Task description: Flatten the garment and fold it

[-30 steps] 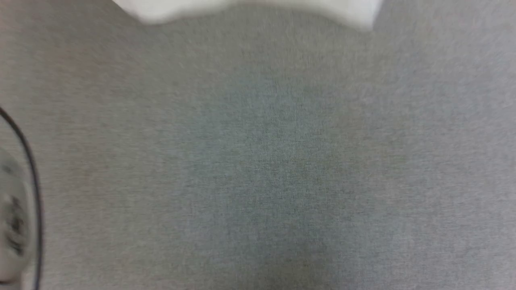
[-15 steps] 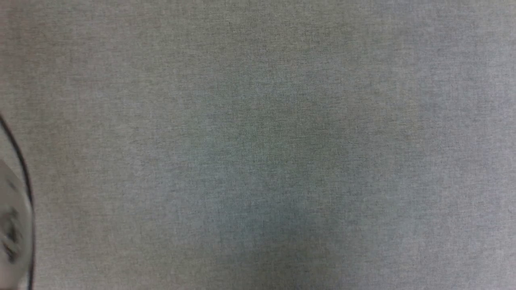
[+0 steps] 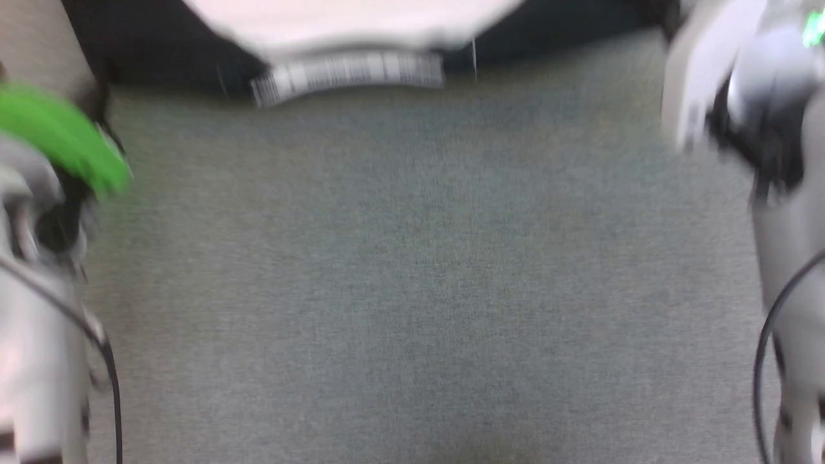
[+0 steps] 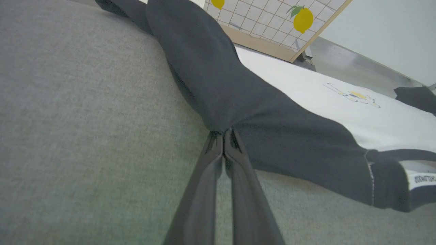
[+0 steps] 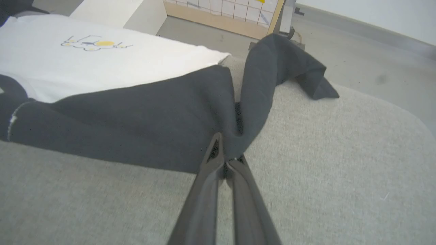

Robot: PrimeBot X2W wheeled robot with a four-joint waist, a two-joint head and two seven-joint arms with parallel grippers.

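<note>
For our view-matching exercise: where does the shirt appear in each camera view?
Head view: shirt, blurred, top centre.
Left wrist view: centre to right, pinched by left pincer.
Right wrist view: upper left, pinched by right pincer.
Shared landmark: grey cloth surface.

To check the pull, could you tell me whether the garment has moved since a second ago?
Yes, it has moved: both grippers are pinching the garment, and they have come down since then, bringing it with them.
</note>
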